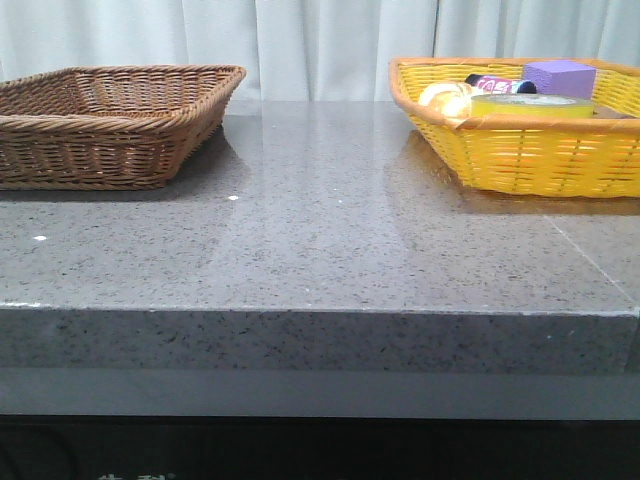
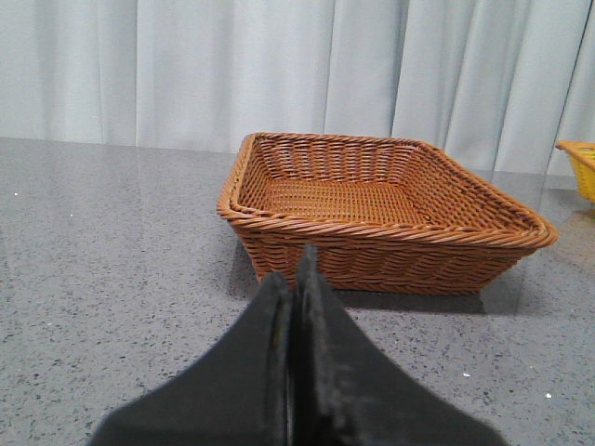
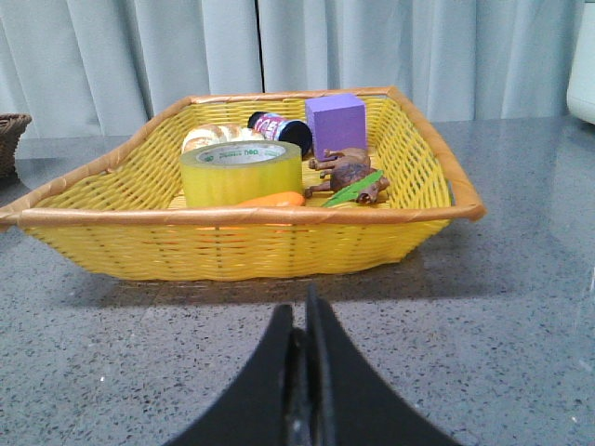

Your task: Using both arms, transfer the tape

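The tape (image 3: 242, 173), a wide translucent yellow roll with a white core and green print, lies flat in the yellow basket (image 3: 242, 243). In the front view the tape (image 1: 530, 105) shows just over the rim of that basket (image 1: 540, 160) at the right back. My right gripper (image 3: 299, 311) is shut and empty, low over the table a little short of the yellow basket. My left gripper (image 2: 296, 265) is shut and empty, short of the brown wicker basket (image 2: 381, 232). Neither arm shows in the front view.
The brown basket (image 1: 110, 125) stands at the left back and holds nothing. The yellow basket also holds a purple cube (image 3: 336, 124), a dark bottle (image 3: 277, 127), a brown toy animal (image 3: 349, 174), an orange carrot (image 3: 270, 199) and a pale glossy round object (image 1: 445, 97). Grey speckled table (image 1: 320, 250).
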### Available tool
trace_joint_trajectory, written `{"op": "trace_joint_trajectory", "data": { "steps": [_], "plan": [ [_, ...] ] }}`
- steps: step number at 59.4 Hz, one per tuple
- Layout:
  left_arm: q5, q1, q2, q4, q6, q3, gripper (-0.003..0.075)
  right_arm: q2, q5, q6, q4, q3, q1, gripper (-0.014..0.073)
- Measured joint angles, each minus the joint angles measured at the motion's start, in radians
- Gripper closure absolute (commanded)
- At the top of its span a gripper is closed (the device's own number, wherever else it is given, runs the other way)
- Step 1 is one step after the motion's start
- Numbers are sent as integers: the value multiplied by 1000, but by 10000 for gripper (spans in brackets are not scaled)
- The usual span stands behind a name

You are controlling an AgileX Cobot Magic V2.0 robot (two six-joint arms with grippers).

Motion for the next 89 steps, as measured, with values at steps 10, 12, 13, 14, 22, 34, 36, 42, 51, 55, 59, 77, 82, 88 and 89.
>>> {"op": "trace_joint_trajectory", "data": {
  "steps": [10, 12, 13, 14, 22, 34, 36, 42, 51, 55, 59, 77, 82, 88, 89],
  "plan": [
    [0, 0, 0, 0, 0, 0, 740, 0, 0, 0, 0, 0, 0, 661],
    [0, 0, 0, 0, 0, 0, 740, 0, 0, 0, 0, 0, 0, 661],
    [0, 0, 0, 0, 0, 0, 740, 0, 0, 0, 0, 0, 0, 661],
    [0, 0, 0, 0, 0, 0, 740, 0, 0, 0, 0, 0, 0, 661],
    [0, 0, 0, 0, 0, 0, 740, 0, 0, 0, 0, 0, 0, 661],
    [0, 0, 0, 0, 0, 0, 740, 0, 0, 0, 0, 0, 0, 661],
    [0, 0, 0, 0, 0, 0, 740, 0, 0, 0, 0, 0, 0, 661],
    [0, 0, 0, 0, 0, 0, 740, 0, 0, 0, 0, 0, 0, 661],
    [0, 0, 0, 0, 0, 0, 740, 0, -9, 0, 0, 0, 0, 661],
    [-4, 0, 0, 0, 0, 0, 740, 0, -20, 0, 0, 0, 0, 661],
    [-16, 0, 0, 0, 0, 0, 740, 0, -25, 0, 0, 0, 0, 661],
    [76, 0, 0, -36, 0, -76, 740, 0, 13, 0, 0, -110, 0, 661],
    [141, 0, 5, -39, 0, -173, 740, 0, 81, 0, 0, -187, 0, 661],
    [221, 0, 51, -39, 0, -311, 740, 0, 166, 0, -12, -301, 0, 661],
    [237, 0, 60, -39, 0, -339, 740, 2, 183, 0, -14, -317, 0, 661]
  ]
}}
